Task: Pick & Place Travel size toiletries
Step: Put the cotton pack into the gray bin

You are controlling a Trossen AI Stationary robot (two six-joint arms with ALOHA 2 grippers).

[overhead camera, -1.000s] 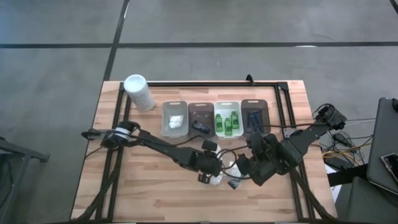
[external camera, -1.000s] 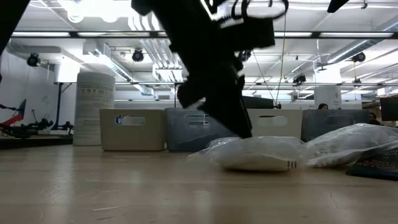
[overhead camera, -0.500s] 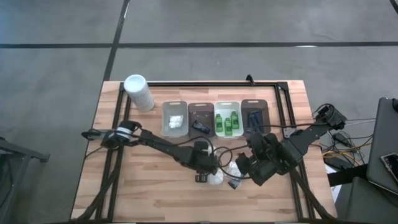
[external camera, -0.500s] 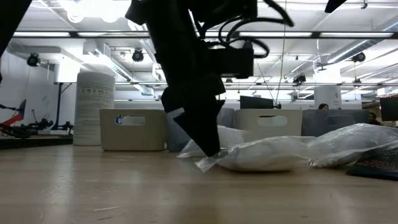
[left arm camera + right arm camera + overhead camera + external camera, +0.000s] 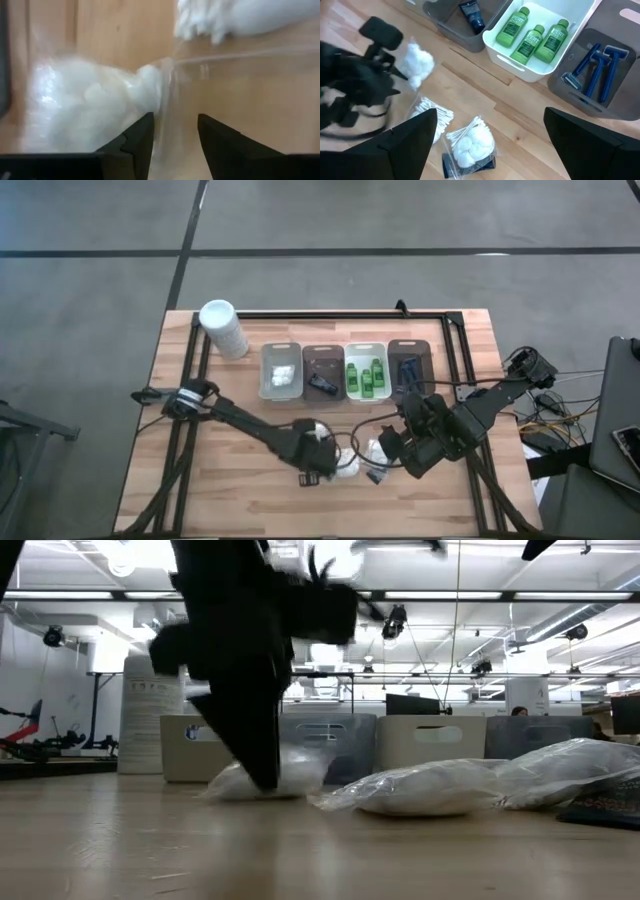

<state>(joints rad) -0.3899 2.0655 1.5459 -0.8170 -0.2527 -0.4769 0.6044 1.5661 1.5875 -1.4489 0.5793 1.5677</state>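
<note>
Clear plastic in the grip: left gripper point(image 5: 172, 137) pinched on the edge of a clear packet of white puffs point(image 5: 95, 107), fingers point(image 5: 140, 137) partly closed with film between them.
Left gripper, place: over bare wood of the table point(image 5: 215, 490), packet point(image 5: 345, 467) trailing just beside it, toward the right arm.
Low view: packet point(image 5: 250, 780) seemingly lifted at the gripped end, other end near the wood; touching or not, cannot tell.
Just beyond the fingers: second packet point(image 5: 240, 17), white puffs, lying on the wood.
Right gripper: point(image 5: 487, 150) jaws wide apart, nothing between them, hovering just past the held packet.
Under the right gripper: packet of cotton balls and swabs point(image 5: 470, 140) on a small flat black piece point(image 5: 455, 167); loose-looking bundle of cotton swabs point(image 5: 432, 115) beside it.
Farther out, tray row: light grey tray point(image 5: 281, 370) with white puffs; dark tray point(image 5: 323, 371) with a small dark tube point(image 5: 472, 15); white tray point(image 5: 366, 371) with three green bottles point(image 5: 532, 37); dark tray point(image 5: 409, 366) with blue razors point(image 5: 597, 67).
Writing: "PERT" on the green bottle labels; smaller print unreadable.
Far corner past the left arm: tall white cylindrical container point(image 5: 222, 327), upright; faint print on its side in the low view, unreadable.
</note>
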